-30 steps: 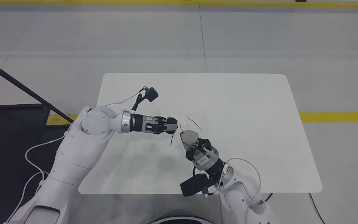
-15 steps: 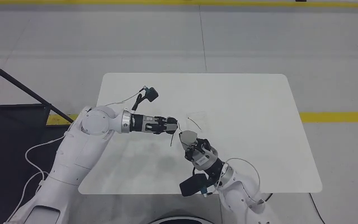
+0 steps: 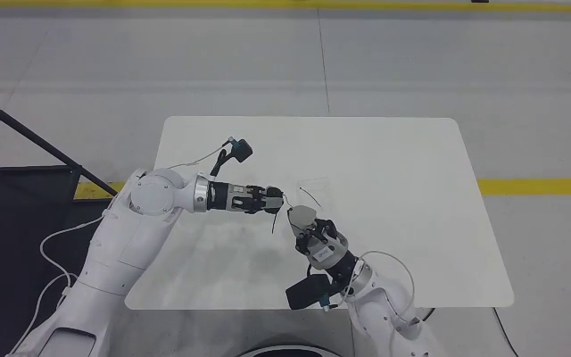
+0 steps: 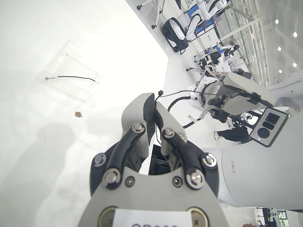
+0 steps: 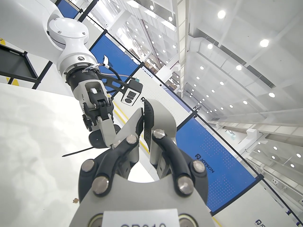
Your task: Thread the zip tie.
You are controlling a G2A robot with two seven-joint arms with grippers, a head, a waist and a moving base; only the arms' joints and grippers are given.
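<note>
My left gripper [image 3: 278, 195] hovers over the middle of the white table [image 3: 401, 161], shut on a black zip tie [image 3: 277, 219]. In the left wrist view the zip tie's head [image 4: 160, 93] pokes out past the left gripper [image 4: 155, 102] and the strap runs back between the pads. A thin strand leads from that head toward my right gripper [image 4: 204, 95]. The right gripper [image 3: 299, 216] sits just beside the left one, shut [image 5: 143, 109] on a thin black piece at its tips. The tail [image 5: 78, 152] sticks out behind the left gripper [image 5: 99, 142].
A second black zip tie [image 4: 71, 77] lies on a clear flat plate [image 3: 314, 186] just beyond the grippers. A small brown crumb [image 4: 77, 114] lies on the table near it. The table's right half and far side are open.
Both grippers stay shut and close together. Both arms hold still.
</note>
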